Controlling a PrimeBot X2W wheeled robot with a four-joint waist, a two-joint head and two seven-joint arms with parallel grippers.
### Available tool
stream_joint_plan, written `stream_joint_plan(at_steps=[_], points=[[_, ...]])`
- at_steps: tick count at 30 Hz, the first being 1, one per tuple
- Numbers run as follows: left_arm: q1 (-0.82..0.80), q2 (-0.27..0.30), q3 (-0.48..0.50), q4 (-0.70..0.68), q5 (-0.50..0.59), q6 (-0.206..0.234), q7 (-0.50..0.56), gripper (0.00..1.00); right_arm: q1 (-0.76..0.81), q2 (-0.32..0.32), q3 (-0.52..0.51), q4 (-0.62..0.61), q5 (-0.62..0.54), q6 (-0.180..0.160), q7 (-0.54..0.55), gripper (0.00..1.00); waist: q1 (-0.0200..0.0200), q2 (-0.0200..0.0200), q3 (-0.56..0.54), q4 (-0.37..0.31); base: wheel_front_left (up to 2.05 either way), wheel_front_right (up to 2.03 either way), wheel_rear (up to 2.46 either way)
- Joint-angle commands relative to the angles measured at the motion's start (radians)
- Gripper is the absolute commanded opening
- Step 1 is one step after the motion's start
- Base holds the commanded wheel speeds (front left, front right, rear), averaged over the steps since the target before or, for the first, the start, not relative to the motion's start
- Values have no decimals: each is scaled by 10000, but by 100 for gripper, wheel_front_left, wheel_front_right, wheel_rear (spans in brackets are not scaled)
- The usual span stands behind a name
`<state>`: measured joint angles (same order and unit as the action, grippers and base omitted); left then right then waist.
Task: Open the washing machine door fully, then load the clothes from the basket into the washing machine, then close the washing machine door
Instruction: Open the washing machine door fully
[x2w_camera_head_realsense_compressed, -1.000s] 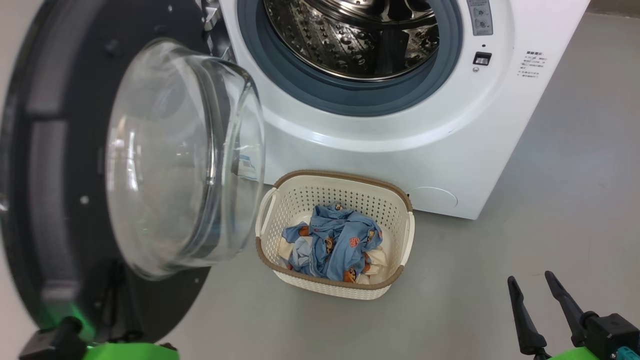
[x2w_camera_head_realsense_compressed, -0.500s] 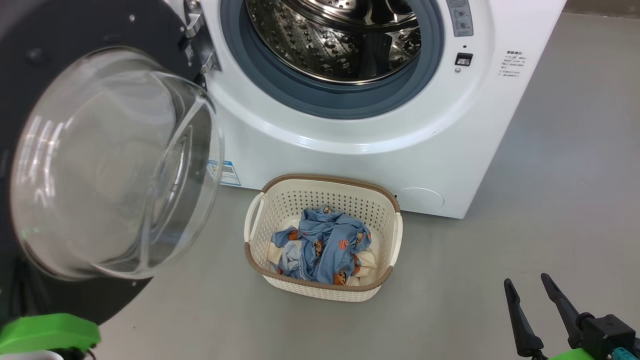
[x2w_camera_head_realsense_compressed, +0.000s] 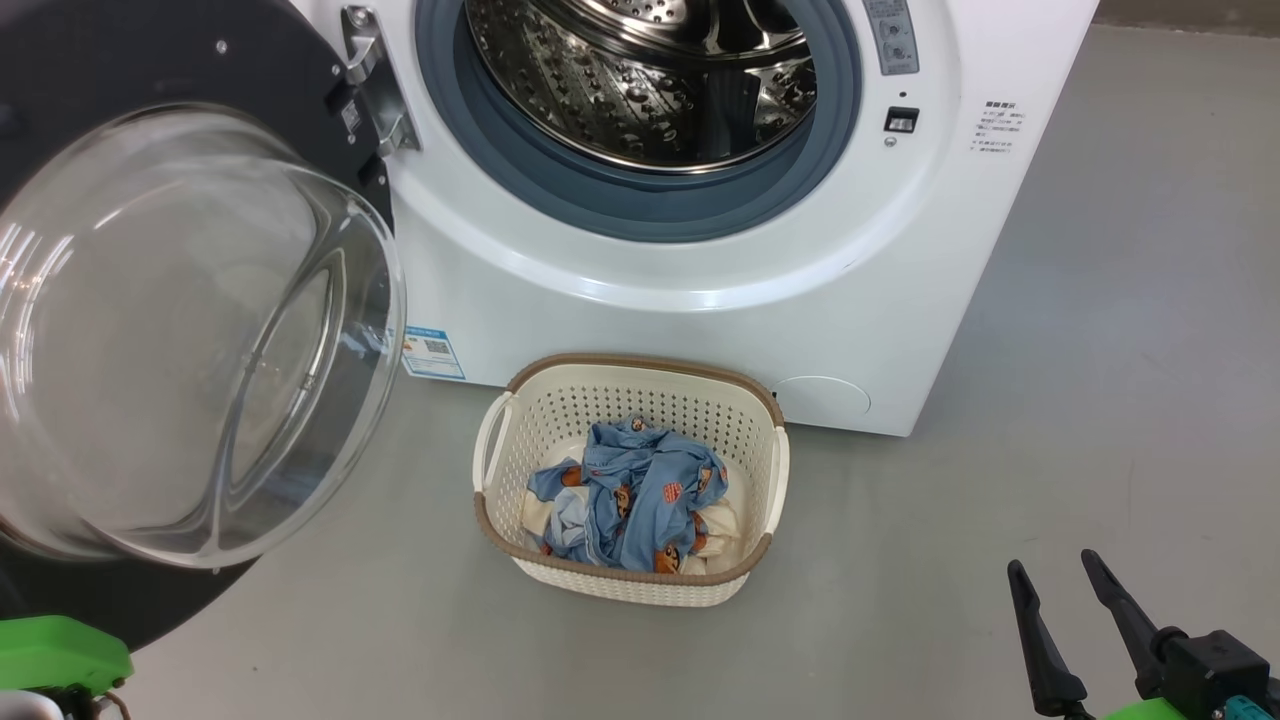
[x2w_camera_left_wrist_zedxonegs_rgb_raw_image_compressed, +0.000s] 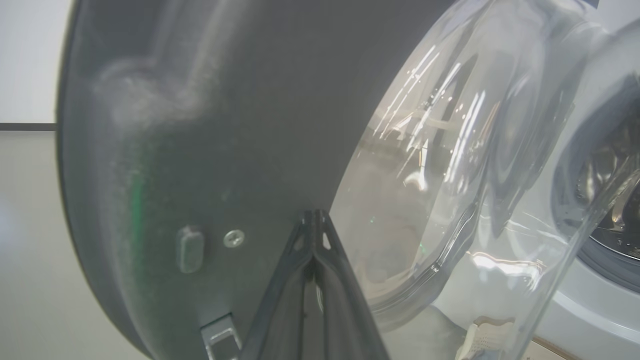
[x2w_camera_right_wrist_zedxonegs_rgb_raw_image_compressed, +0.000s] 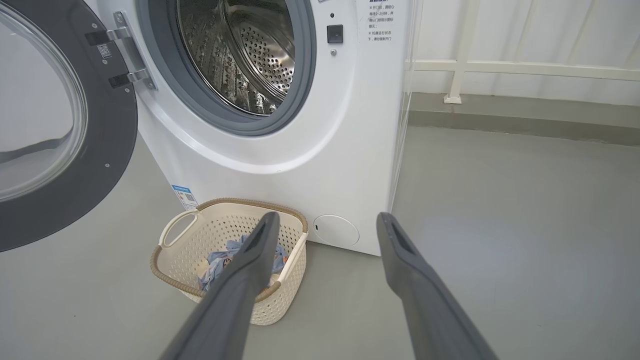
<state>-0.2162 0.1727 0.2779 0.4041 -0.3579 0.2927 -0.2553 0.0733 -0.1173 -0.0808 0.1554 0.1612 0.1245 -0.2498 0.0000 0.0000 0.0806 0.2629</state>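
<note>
Just watched the washing machine door (x2w_camera_head_realsense_compressed: 260, 70) swing a good bit wider over the last second. Can now see the steel hinge (x2w_camera_head_realsense_compressed: 372, 85) and the blue label sticker (x2w_camera_head_realsense_compressed: 432, 352) out in the open, the sticker still behind the glass bowl (x2w_camera_head_realsense_compressed: 190, 340) a second back. Drifted a little with the head camera too, so not reading all of that shift as door travel.

Got the left tool (x2w_camera_left_wrist_zedxonegs_rgb_raw_image_compressed: 314, 220) pinched together with nothing in it, tips apparently right up against the door's dark inner face just beside the bowl. Looks like pushing rather than gripping.

Got the right tool (x2w_camera_head_realsense_compressed: 1052, 565) spread apart and empty, well above the floor (x2w_camera_head_realsense_compressed: 950, 560), well apart from the basket (x2w_camera_head_realsense_compressed: 620, 585).

Still seeing all the clothes (x2w_camera_head_realsense_compressed: 630, 495) heaped in that basket, parked just in front of the washing machine (x2w_camera_head_realsense_compressed: 700, 320), below the drum (x2w_camera_head_realsense_compressed: 640, 90).

Calling step one about finished, with a clear run into the drum. Probably time to back off the door and go for the laundry.
</note>
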Motion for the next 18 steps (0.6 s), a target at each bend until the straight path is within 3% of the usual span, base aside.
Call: stream_joint_plan(at_steps=[1, 8, 17, 18], points=[[-450, 447, 517, -179, 174, -21, -63, 0, -167, -135, 208, -202, 29, 62, -120, 100, 0, 0, -15, -1, 0, 0, 0], [-301, -1, 965, -636, 434, -426, -64, 0, -153, -58, 244, -164, 29, 62, -120, 100, 0, 0, -130, -23, 0, 0, 0], [354, -668, 1232, -2448, 508, -1041, -64, 0, -166, 45, 360, -125, 54, 62, -120, 100, 0, 0, -330, -143, 0, 0, 0], [451, -733, 1193, -2723, 547, -1083, -64, 9, -183, 54, 390, -121, 59, 62, -120, 100, 0, 0, -345, -177, 0, 0, 0]])
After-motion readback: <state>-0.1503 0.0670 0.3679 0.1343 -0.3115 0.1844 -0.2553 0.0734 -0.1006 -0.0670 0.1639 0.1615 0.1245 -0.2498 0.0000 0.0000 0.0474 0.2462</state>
